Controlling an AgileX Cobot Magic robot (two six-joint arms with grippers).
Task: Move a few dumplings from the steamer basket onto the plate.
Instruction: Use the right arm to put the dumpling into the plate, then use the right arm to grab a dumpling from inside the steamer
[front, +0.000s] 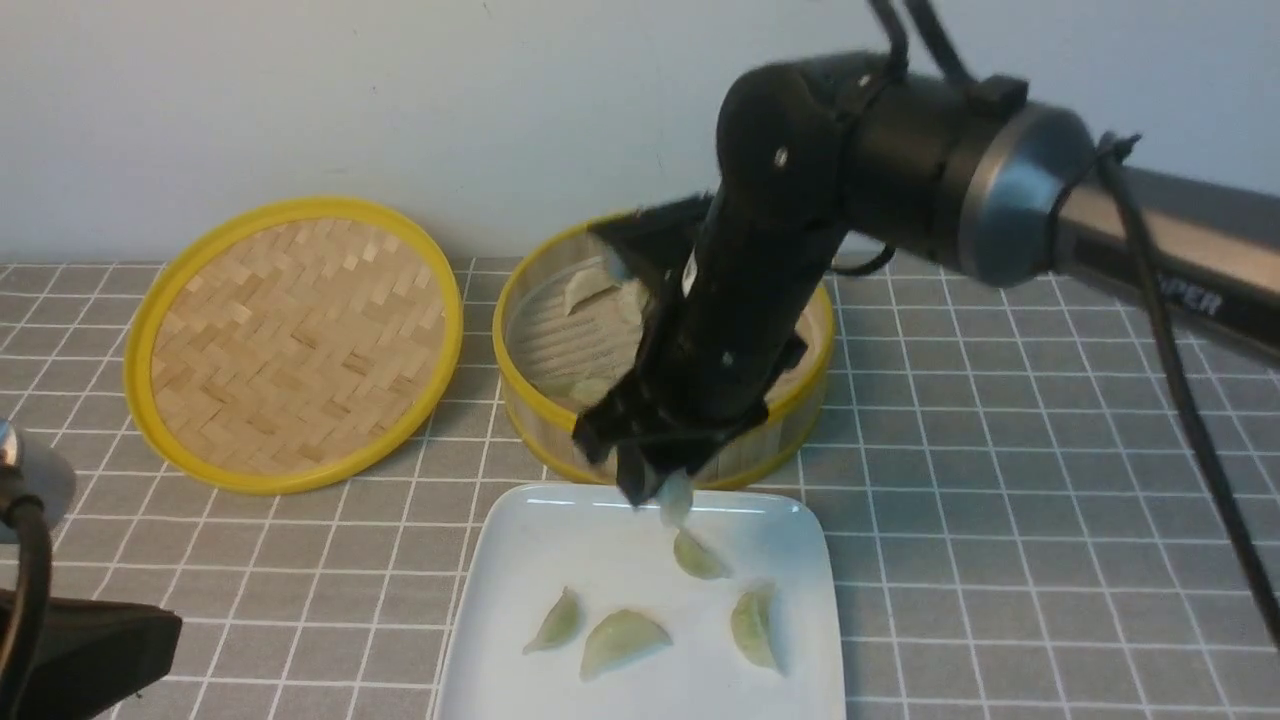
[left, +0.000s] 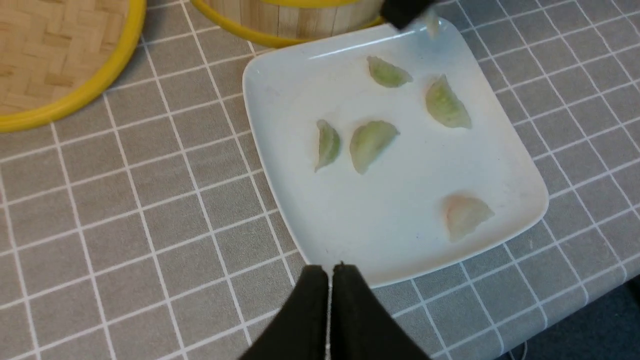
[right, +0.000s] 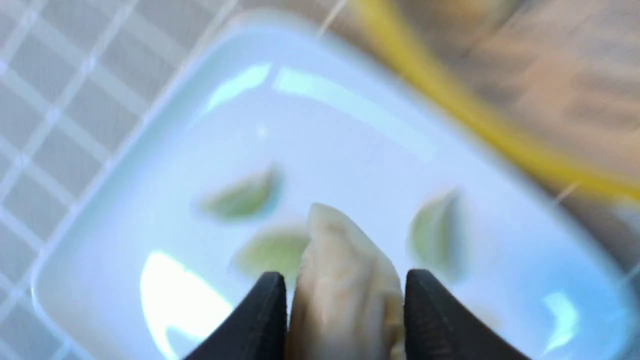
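Note:
My right gripper (front: 662, 492) is shut on a cream dumpling (right: 345, 280) and holds it just above the far edge of the white square plate (front: 520, 600). Several dumplings lie on the plate, among them pale green ones (front: 622, 640) (front: 756, 626) (front: 698, 556) and, in the left wrist view, a pinkish one (left: 465, 214). The bamboo steamer basket (front: 520, 400) stands just behind the plate with a few dumplings (front: 585, 288) inside; my right arm hides much of it. My left gripper (left: 330, 272) is shut and empty, held up well to the left of the plate.
The shallow woven lid (front: 295, 335) with a yellow rim lies left of the basket. A grey checked cloth (front: 1000, 480) covers the table. A pale wall stands close behind the basket. My right arm (front: 900, 150) reaches in from the right over the basket.

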